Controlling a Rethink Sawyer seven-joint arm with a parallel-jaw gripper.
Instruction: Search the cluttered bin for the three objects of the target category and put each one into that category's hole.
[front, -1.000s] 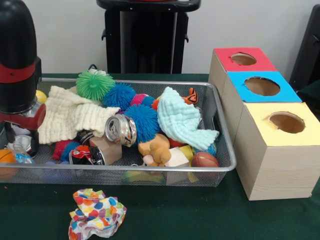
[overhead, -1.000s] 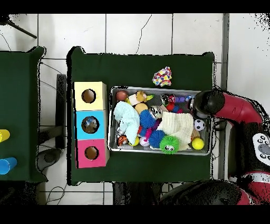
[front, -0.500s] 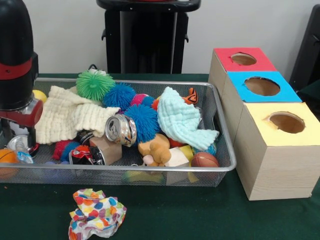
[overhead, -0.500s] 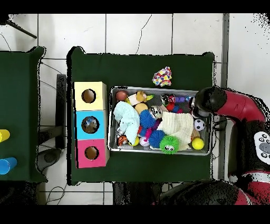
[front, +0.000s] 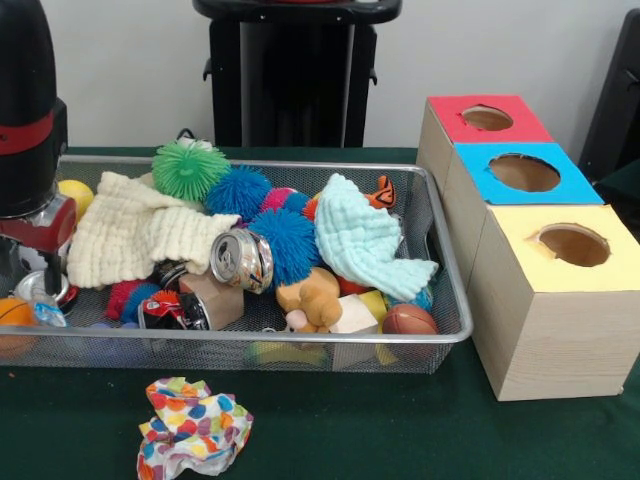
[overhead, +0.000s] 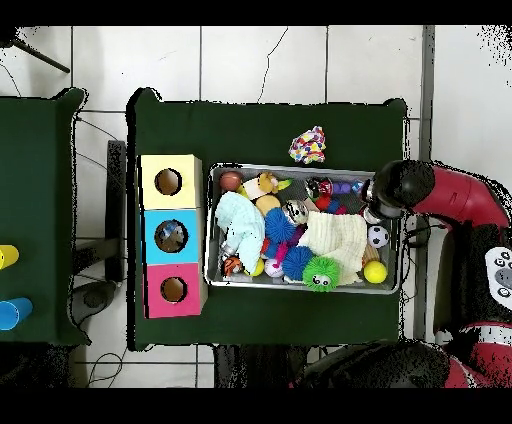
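Low at the left edge of the front view, the gripper (front: 40, 268) hangs under the black and red arm (front: 25, 110), inside the left end of the bin (front: 440, 215). Whether it is open or closed cannot be told, since the red wrist block and the clutter hide it. Just below it, touching or nearly so, lies 1 wrinkly piece of clear plastic (front: 36, 296), close to the bin's left front corner. I cannot make out the other 2 clear pieces.

An orange ball (front: 12, 315) sits at the frame's left edge beside that piece, and a cream cloth (front: 140, 230) lies just right of the gripper. Further right come a silver can (front: 242, 260), a blue spiky ball (front: 280, 240) and a light blue cloth (front: 365, 240), packed together, so little bare mesh shows.

Outside the bin, the green table (front: 400, 430) is open along the bottom of the frame, except for a dotted cloth (front: 192, 425) at lower left. At the right, 3 boxes stand in a row just beside the bin's right end: red (front: 485, 120), blue (front: 525, 172) and yellow (front: 570, 245), each with 1 round hole on top.
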